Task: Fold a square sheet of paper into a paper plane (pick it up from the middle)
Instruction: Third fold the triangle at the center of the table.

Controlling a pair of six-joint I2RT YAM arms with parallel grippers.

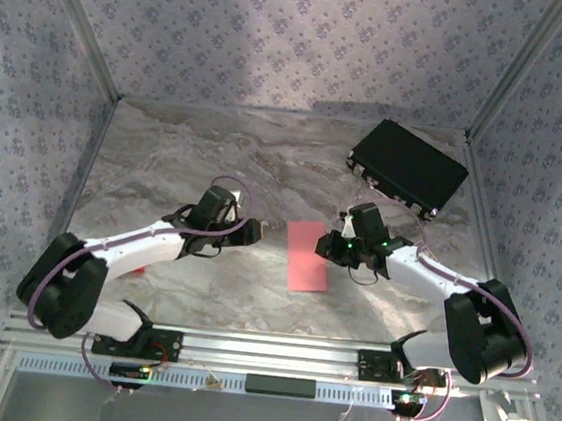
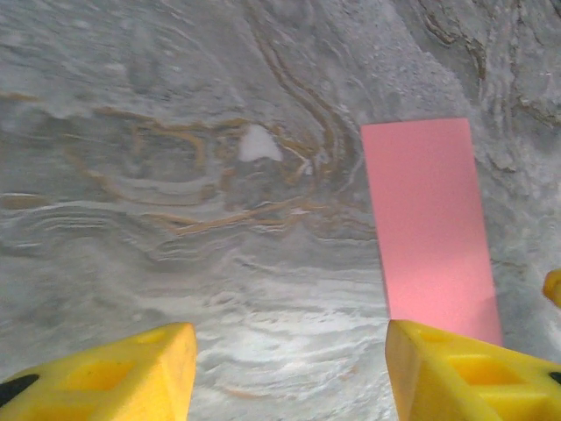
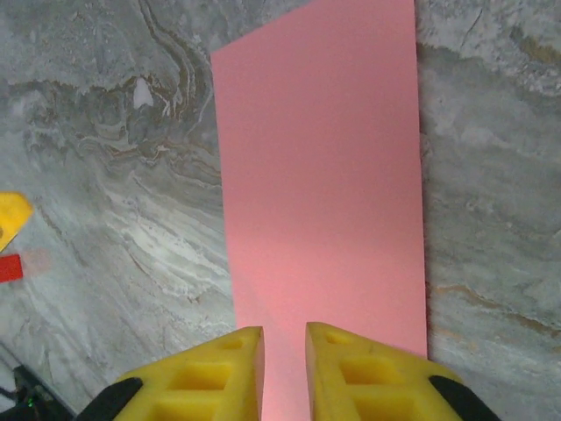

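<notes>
Square sheet of paper (image 3: 320, 175) beneath right tool (image 3: 285, 340), barely parted; left tool (image 2: 289, 342) gapes, empty.

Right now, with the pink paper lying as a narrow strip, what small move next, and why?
Probably slide the left tool sideways onto the pink paper, at its long edge, to pin it. It hangs open over bare table beside the strip, while the right tool, nearly closed, sits over the strip; the flat paper looks free to slip.
</notes>
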